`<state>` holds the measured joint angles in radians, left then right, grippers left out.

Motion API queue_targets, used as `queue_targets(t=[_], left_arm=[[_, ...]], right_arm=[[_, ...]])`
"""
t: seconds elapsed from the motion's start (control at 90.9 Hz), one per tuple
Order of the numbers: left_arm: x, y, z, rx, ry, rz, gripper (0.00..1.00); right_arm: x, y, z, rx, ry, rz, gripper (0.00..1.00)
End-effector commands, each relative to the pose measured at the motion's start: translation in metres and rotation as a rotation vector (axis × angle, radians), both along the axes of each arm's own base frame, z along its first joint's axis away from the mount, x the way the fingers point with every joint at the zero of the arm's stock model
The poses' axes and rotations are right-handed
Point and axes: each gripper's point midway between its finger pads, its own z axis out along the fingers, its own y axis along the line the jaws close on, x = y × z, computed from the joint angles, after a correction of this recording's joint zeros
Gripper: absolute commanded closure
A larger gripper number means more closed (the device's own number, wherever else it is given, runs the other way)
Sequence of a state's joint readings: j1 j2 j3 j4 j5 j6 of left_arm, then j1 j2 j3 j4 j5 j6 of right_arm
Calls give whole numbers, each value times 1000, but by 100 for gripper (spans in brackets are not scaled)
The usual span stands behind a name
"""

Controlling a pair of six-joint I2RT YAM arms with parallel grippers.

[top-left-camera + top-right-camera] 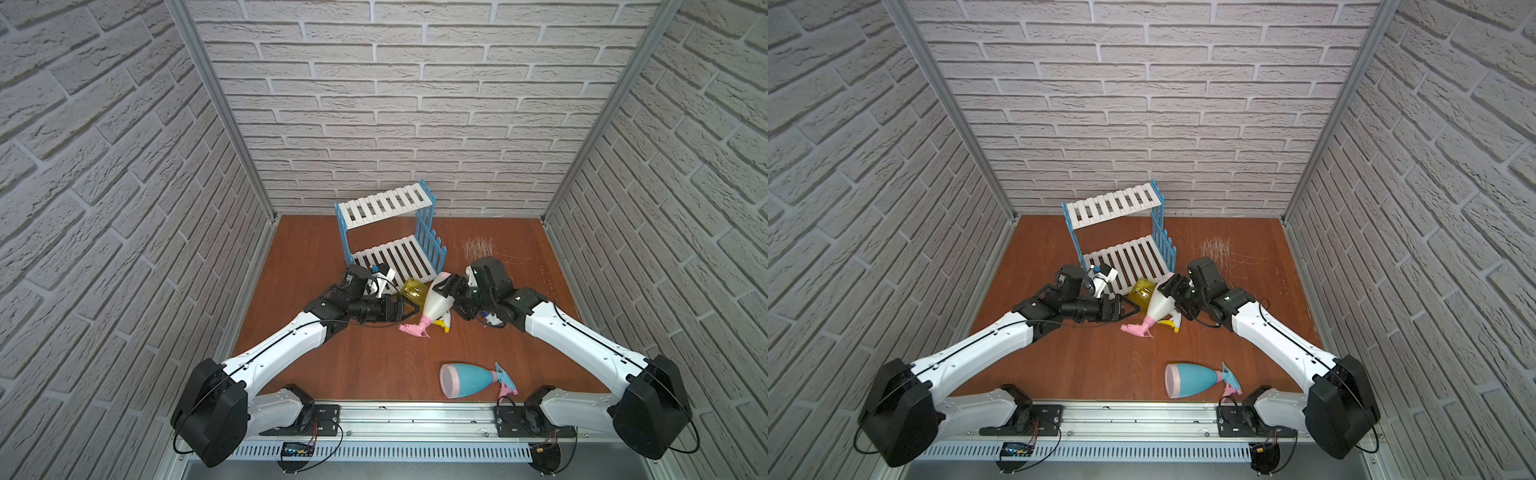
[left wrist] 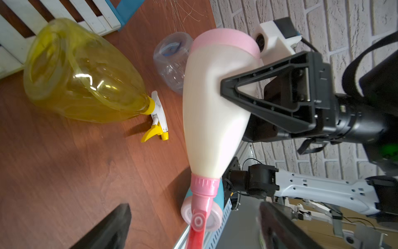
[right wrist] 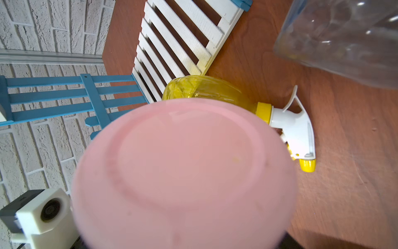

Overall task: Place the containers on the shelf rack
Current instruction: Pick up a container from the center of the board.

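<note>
Cream bottle (image 1: pixel 434 307) with pink trigger: mid-table, clamped across its wide lower body by the right gripper (image 1: pixel 444 290). One black finger (image 2: pixel 258 94) presses its side in the left wrist view, and its pink base fills the right wrist view. Rack (image 1: pixel 390 232), two white slatted shelves with blue fence sides: at 11 o'clock from the cream bottle, toward the back wall. Yellow bottle (image 1: pixel 414 291): lies on its side at 10 o'clock, between the cream bottle and the front edge of the rack's lower shelf. Its base is against or just beside that edge, and its nozzle runs under the cream bottle toward 5 o'clock. Clear bottle (image 2: pixel 170 64): on its side at 3 o'clock, mostly hidden beneath the right wrist in both top views. Teal bottle (image 1: pixel 473 380): on its side at 5 o'clock, well apart, near the front rail, base toward 9 o'clock and trigger toward 3 o'clock. Left gripper (image 1: pixel 411 306): at 8 o'clock, near the cream bottle's neck, jaws spread wide and holding nothing. Its wrist overlaps the lower shelf's left front corner. Scratch marks (image 1: pixel 478 247): on the table (image 1: pixel 332 357) at 1 o'clock. Cream bottle's long axis: tilted, base toward 1 o'clock, trigger toward 7 o'clock. Whether the trigger touches the table cannot be told.
</note>
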<state>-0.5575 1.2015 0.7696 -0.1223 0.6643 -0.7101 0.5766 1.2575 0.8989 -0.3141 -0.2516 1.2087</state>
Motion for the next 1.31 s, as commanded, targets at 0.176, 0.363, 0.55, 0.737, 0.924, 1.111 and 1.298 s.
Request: queue_targets(t=[0.176,0.363,0.55,0.737,0.924,1.111,1.298], left_arm=[[-22,0,0,-56,113,-64,31],[-30,-1,-1,-65,140,-94,43],[-35,0,-4,-52,163,-119,55],[-36,-2,-3,-53,166,-136,66],[-35,-5,-3,-52,166,-145,75],[-32,-6,-2,-52,160,-149,83],[-31,-8,-1,-56,151,-154,97]], right_arm=[[9,3,22,80,-44,-7,25],[10,1,24,88,-46,-6,25],[12,0,23,92,-44,-9,25],[12,-1,21,88,-39,-13,25],[12,1,16,88,-26,-8,25],[11,1,12,85,-15,-5,25],[11,2,9,83,-4,1,25]])
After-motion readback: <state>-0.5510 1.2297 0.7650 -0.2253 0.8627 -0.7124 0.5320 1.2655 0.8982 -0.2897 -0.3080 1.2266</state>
